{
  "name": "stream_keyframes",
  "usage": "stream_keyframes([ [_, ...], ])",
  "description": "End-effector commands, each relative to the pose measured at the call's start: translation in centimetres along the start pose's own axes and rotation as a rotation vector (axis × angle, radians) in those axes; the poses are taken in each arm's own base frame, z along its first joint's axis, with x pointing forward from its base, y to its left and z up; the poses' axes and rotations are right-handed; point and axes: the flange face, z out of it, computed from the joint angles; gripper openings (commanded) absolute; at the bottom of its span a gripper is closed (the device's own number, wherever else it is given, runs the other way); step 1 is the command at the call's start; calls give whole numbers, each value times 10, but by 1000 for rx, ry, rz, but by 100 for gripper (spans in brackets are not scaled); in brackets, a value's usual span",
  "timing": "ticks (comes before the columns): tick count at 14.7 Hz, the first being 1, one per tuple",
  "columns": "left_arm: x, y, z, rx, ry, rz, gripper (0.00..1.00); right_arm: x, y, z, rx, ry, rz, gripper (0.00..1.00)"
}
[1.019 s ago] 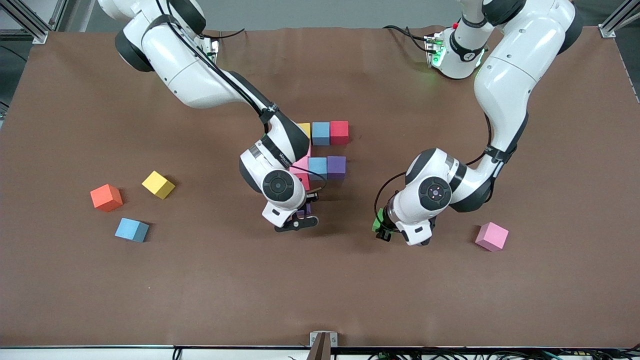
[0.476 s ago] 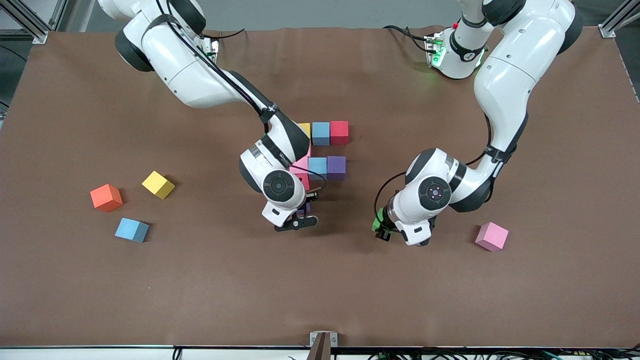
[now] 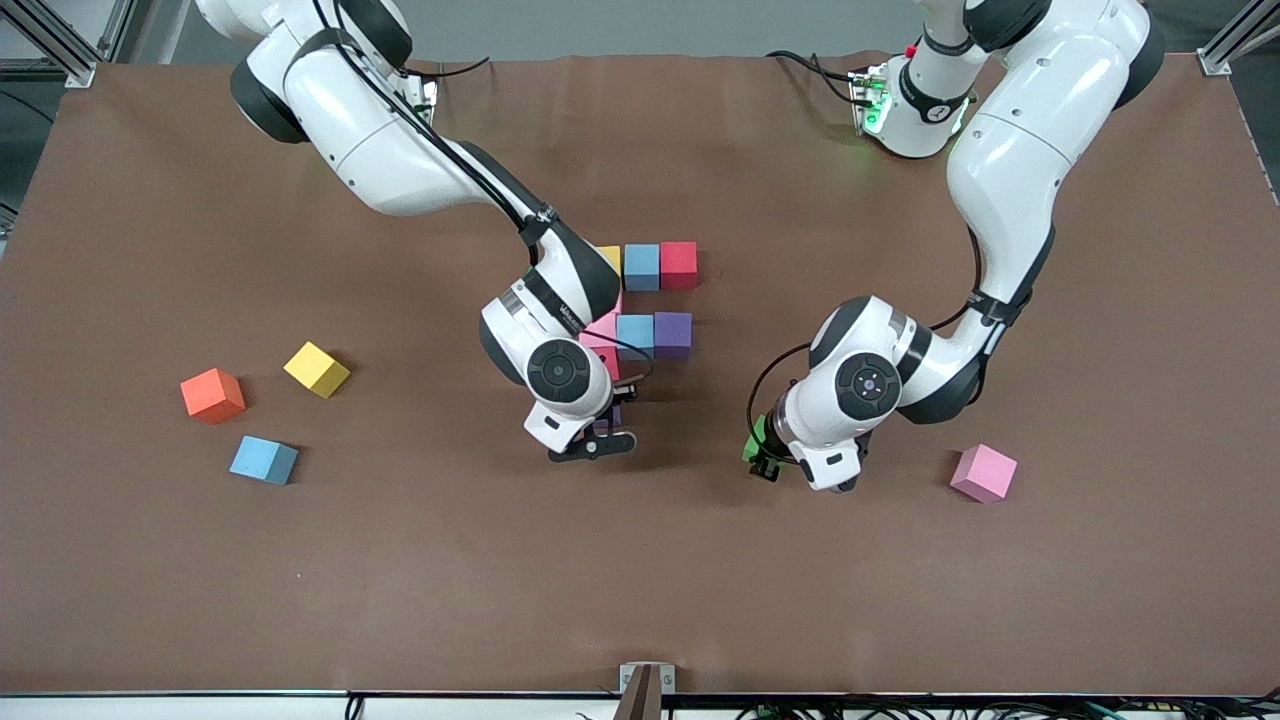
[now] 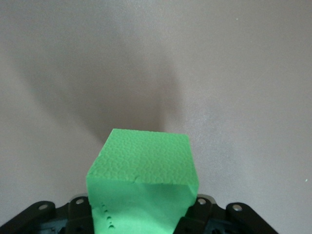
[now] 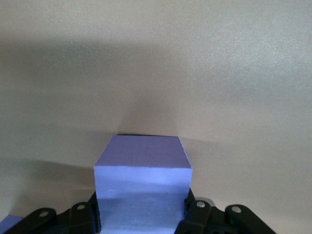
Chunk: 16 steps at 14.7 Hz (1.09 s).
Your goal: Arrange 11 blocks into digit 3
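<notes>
Nothing has visibly moved; your right gripper [image 3: 603, 428] clamps a purple cube [image 5: 142, 187] at the unfinished figure [image 3: 655, 300], your left gripper [image 3: 762, 452] clamps a green cube [image 4: 143, 183] over bare table; releasing skewed could nudge neighbouring cubes.

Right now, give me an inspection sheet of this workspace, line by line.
Surface: brown mat-covered table.
Job's things: partial figure of foam cubes at mid-table, with yellow, blue and red in a row; nearer the camera, pink, blue and purple.
Loose cubes: pink toward the left arm's end; yellow and blue toward the right arm's end.
Clutter: orange foam cube beside the loose yellow one.
Grippers: left gripper shut on a green foam cube; right gripper shut on a purple foam cube beside the figure.
Cables: black cables by the left arm's base.
Surroundings: aluminium frame posts at the corners.
</notes>
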Motion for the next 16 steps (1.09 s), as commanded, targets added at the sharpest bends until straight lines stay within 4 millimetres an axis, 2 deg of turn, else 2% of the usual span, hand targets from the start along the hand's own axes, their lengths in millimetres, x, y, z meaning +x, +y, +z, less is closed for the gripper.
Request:
stream_keyframes([
  [1,0,-2,-5,-8,4,13,21,-5,-5,-3,-12,9,21,5],
  [8,-2,-2,-5,-9,4,15,21,-9,-12,0,-16,6,7,8],
  [9,-1,-2,-5,-9,4,15,21,-9,-12,0,-16,6,5,28],
  [10,-2,-2,-5,-8,5,16,21,-7,-9,-1,-19,8,-4,95],
  [11,-2,-2,-5,-9,3,16,21,-8,-10,-1,-23,10,-8,100],
  [14,-2,-1,-5,-10,3,15,21,-6,-7,-8,-19,19,7,100],
  [16,-1,-1,-5,-9,5,15,21,-1,-2,-29,-8,50,20,100],
])
